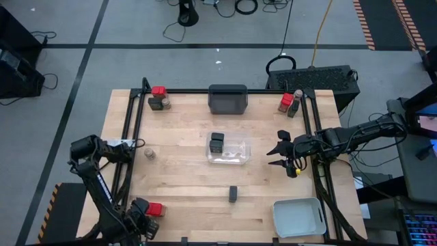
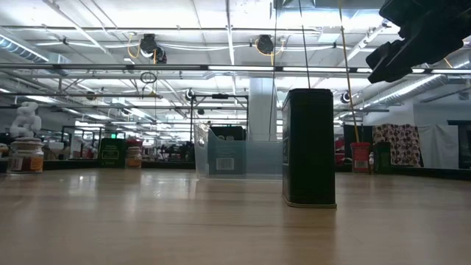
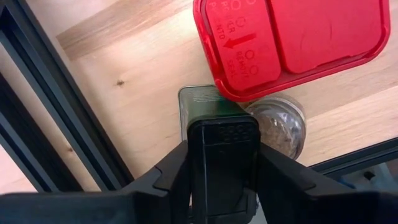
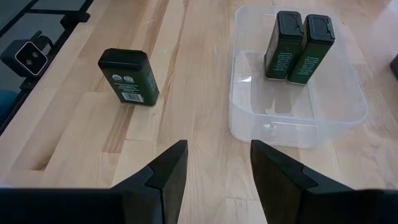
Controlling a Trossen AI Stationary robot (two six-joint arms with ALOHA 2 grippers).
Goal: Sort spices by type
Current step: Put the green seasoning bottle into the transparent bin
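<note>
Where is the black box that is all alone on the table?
In the high view the lone black box stands upright on bare wood near the table's front edge, in front of the clear tray and left of the pale grey tray.

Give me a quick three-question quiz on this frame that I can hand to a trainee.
1. How many black tins stand in the clear tray?
2. True or false: the right gripper is holding a tin.
3. Fill in: the container beside the left gripper has a ___ top.

Key: 1. Two. 2. False; it is open and empty above the table. 3. Red.
</note>
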